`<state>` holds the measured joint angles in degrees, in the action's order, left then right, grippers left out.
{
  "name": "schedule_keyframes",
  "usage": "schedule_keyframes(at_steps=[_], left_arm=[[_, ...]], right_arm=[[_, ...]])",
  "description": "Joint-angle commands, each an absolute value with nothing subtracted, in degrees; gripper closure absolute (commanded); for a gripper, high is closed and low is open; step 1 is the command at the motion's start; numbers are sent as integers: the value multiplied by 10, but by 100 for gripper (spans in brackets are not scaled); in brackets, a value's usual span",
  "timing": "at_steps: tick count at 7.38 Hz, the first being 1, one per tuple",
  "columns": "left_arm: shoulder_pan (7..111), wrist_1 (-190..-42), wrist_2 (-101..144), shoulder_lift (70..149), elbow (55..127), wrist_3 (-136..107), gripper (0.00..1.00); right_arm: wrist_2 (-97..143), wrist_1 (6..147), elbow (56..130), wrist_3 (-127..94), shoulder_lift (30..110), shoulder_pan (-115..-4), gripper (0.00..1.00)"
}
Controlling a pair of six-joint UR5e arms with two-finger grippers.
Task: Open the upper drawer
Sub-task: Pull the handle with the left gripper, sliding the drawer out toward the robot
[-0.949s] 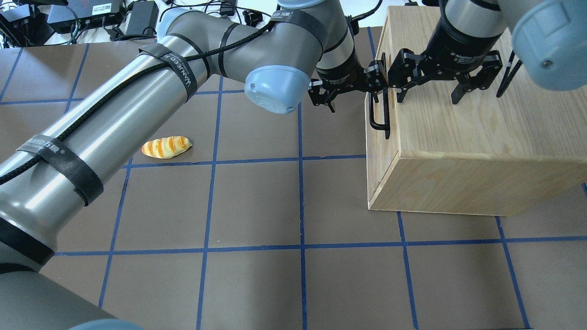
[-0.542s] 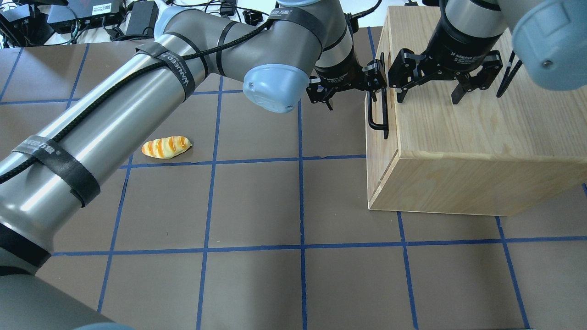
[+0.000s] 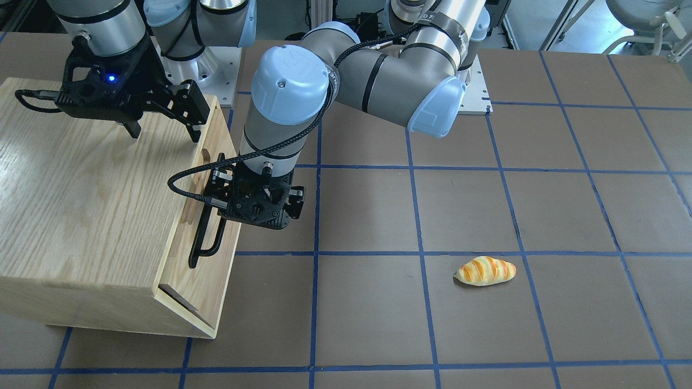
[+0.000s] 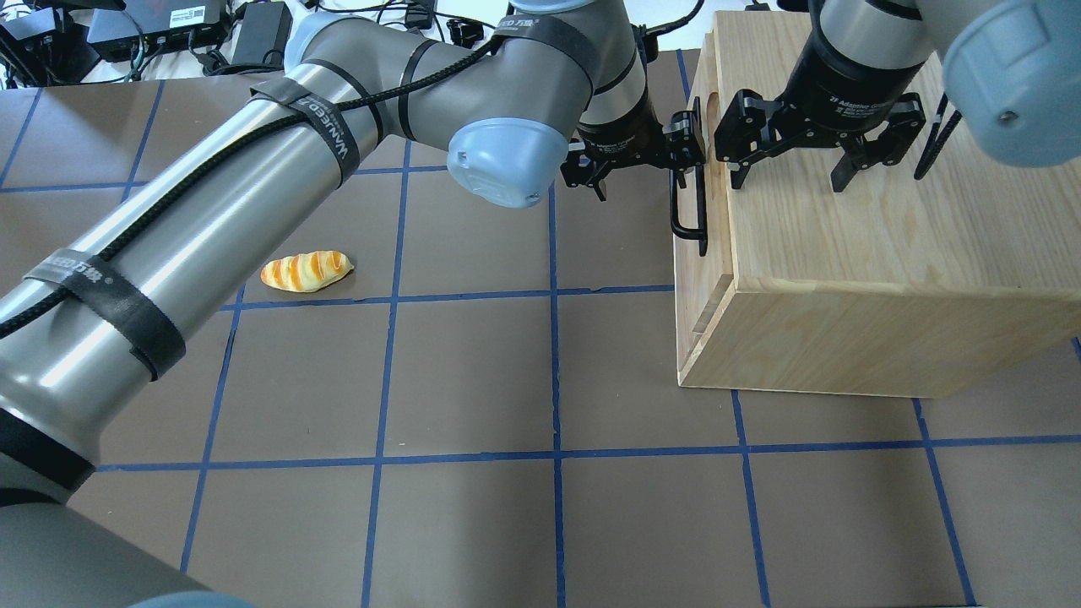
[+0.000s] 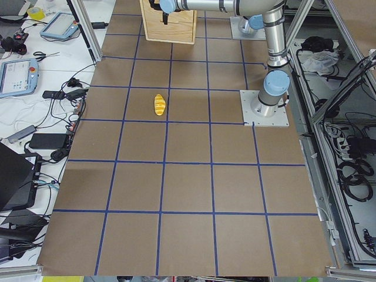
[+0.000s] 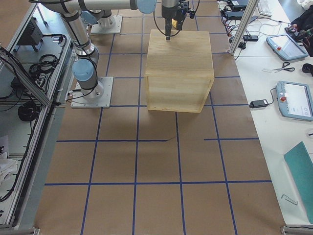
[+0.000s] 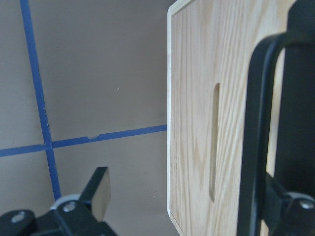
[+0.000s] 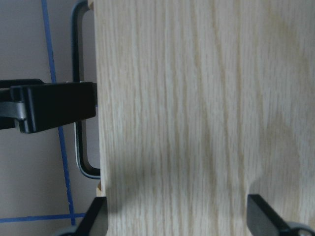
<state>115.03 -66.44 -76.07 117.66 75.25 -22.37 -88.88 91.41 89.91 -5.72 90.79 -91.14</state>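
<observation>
Overhead exterior, upper drawer (image 4: 689,272) left-facing, perhaps ajar

— Where is the upper drawer (image 7: 192,73)?
— At the top of the oak cabinet's (image 4: 844,253) front face. It is light oak, wide and shallow.
— And its front panel?
— Upright, with a long black bar handle (image 7: 259,147) running along it and an oblong slot (image 7: 214,142) cut just beside the handle.
— Shut?
— Not quite. The front stands slightly proud of the cabinet, with a thin dark gap at one end.
</observation>
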Motion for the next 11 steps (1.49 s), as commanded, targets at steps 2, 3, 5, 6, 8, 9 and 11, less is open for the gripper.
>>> schedule_keyframes(at_steps=[2, 3, 5, 6, 8, 9, 11], left_arm=[[1147, -671, -776, 1174, 751, -204, 0], [1145, -671, -779, 1175, 751, -204, 0], [1137, -679, -788, 1169, 752, -183, 0], [1131, -682, -788, 1169, 752, -178, 0], [1127, -682, -788, 1169, 754, -175, 0], [1122, -682, -788, 1169, 754, -172, 0], [1107, -682, -788, 1166, 756, -158, 0]], right_arm=[[-889, 914, 899, -57, 908, -911, 0], [-889, 914, 899, -57, 908, -911, 0], [-889, 914, 899, -57, 908, -911, 0], [-889, 914, 899, -57, 908, -911, 0], [-889, 914, 899, -57, 908, -911, 0], [-889, 914, 899, -57, 908, -911, 0], [-889, 914, 899, -57, 908, -911, 0]])
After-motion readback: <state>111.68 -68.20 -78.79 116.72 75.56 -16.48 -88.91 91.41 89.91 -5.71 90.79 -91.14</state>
